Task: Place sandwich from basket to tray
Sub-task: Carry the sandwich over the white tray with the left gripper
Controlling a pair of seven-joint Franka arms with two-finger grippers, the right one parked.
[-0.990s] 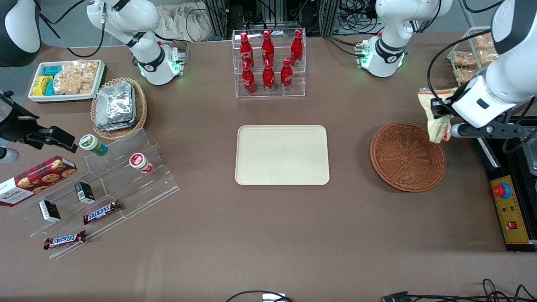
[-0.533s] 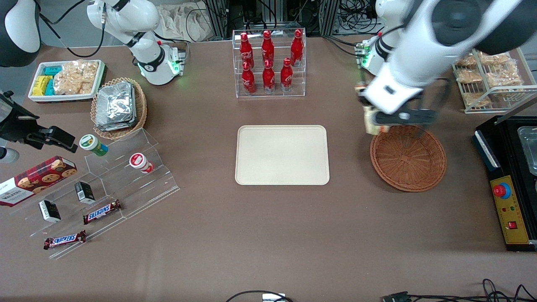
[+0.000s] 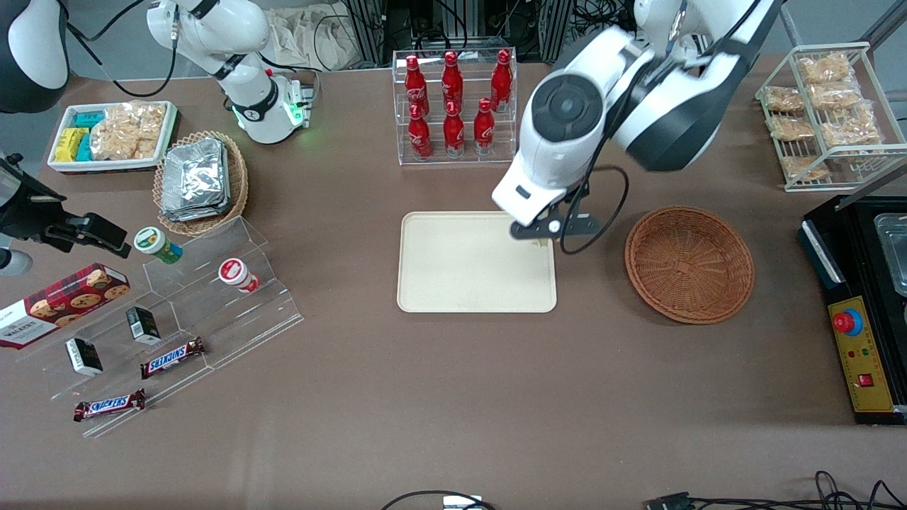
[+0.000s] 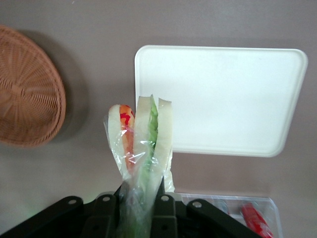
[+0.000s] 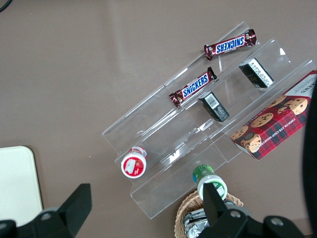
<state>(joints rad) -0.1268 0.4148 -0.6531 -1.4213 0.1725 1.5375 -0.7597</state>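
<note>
Sandwich (image 4: 141, 144) clamped between gripper (image 4: 139, 201) fingers, above tray (image 4: 223, 99) edge.

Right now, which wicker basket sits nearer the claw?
The empty reddish-brown basket beside the tray; the claw holds the sandwich. The tan basket holds foil packets.

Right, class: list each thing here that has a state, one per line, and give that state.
sandwich: plastic-wrapped, held off the table in the hand
hand: shut on the sandwich, above the tray's edge nearest the basket
basket: empty
tray: nothing on it yet
</note>
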